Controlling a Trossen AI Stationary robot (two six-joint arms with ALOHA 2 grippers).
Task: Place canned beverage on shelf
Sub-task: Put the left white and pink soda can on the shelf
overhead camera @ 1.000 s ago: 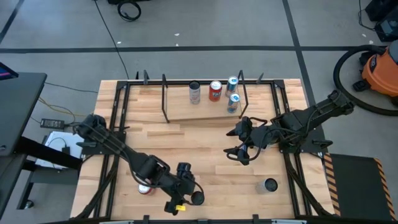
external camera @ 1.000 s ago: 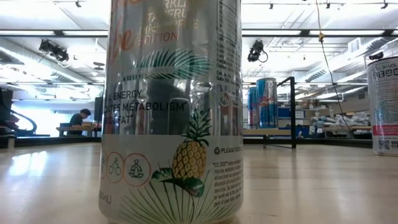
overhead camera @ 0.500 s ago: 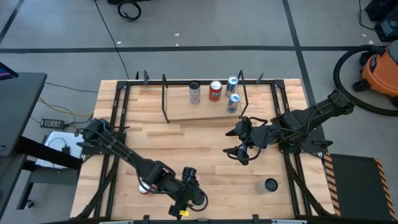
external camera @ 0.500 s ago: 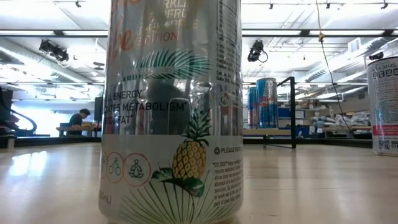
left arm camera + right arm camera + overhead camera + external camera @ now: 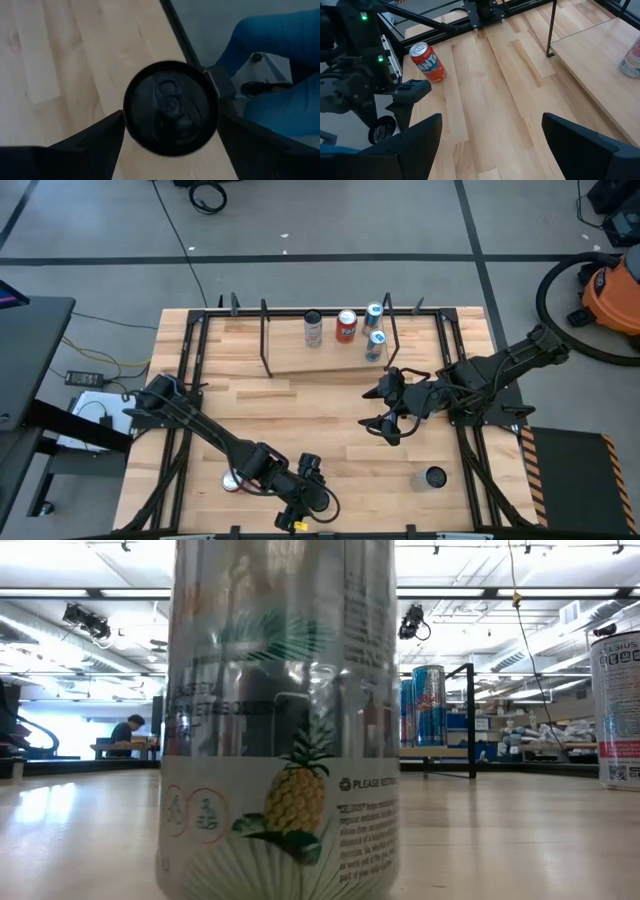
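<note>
Pineapple-printed silver can (image 5: pixel 283 720), dark lid (image 5: pixel 171 107).

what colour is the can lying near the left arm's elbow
Orange-red with a silver top, clearest in the right wrist view.

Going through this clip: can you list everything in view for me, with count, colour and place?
wooden slat table: one, light wood, centre
black-rod shelf with wood board: one, table's far edge
upright drink cans on the shelf: four; one dark-and-silver, one orange, two blue-and-silver
red-orange drink can: one, near edge, beside the left arm
dark-topped can: one, near right corner
silver pineapple-print can: one, near edge, in the left pincer
orange shop vacuum: one, floor, far right
people: two, one seated far off in the room, one in blue trousers by the table's near edge
left pincer: closed on the pineapple-print can
right pincer: open, above mid-table, right of centre
</note>
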